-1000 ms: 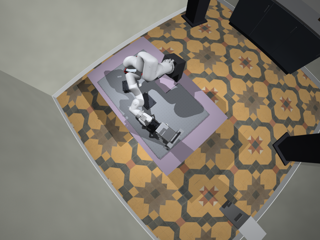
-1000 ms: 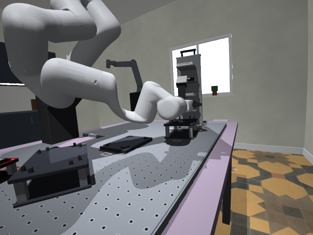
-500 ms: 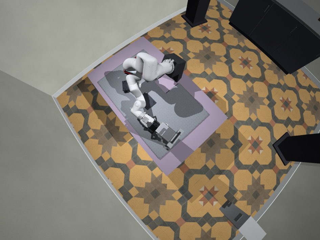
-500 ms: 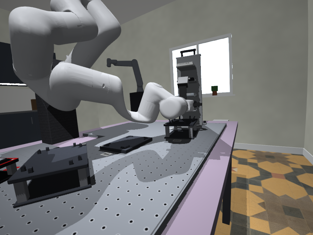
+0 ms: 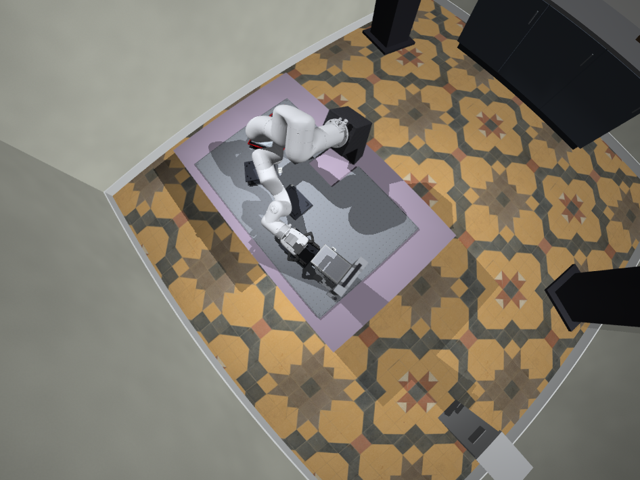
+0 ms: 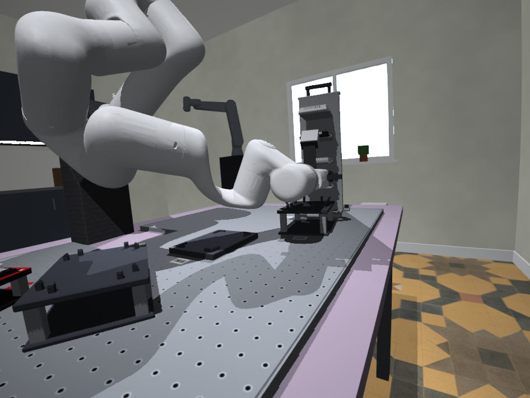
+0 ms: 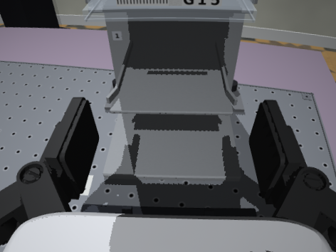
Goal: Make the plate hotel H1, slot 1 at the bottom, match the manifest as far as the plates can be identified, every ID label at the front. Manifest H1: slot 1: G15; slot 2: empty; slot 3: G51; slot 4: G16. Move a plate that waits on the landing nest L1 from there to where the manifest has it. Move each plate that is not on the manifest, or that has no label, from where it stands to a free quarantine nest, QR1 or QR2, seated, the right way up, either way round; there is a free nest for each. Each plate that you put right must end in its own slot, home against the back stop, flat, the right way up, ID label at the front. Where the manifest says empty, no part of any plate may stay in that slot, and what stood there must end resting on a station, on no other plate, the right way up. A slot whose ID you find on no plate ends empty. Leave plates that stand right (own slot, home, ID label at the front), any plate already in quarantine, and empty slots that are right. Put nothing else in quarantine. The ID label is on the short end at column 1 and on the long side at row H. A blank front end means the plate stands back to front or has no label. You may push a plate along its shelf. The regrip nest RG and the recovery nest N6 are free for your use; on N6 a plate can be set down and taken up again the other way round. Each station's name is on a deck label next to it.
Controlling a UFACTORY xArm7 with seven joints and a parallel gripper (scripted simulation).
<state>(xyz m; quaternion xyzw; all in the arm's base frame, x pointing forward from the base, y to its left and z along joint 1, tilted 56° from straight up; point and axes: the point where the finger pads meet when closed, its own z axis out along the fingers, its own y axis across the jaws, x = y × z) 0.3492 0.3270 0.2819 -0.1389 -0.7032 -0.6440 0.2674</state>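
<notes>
The plate hotel H1 (image 6: 336, 124) (image 7: 119, 53) stands at the table's far end. My gripper (image 7: 173, 119) is open and empty in front of it, low, with its fingers either side of the hotel's front. The slot 1 shelf (image 7: 171, 90), marked 1, holds no plate. Above it a clear plate (image 7: 160, 13) (image 6: 324, 160) has a front label reading G15. A plate (image 6: 314, 110) on the top shelf bears a label that seems to read G16. A dark item (image 6: 324, 134) lies on the shelf below it; its label cannot be made out.
A raised black nest (image 6: 306, 208) stands before the hotel, under the wrist. A low black nest (image 6: 222, 241) (image 5: 298, 201) lies mid-table, and another raised nest (image 6: 85, 274) (image 5: 249, 172) farther back. A red-edged nest (image 5: 255, 145) near the arm base bears a pale plate (image 5: 264, 144).
</notes>
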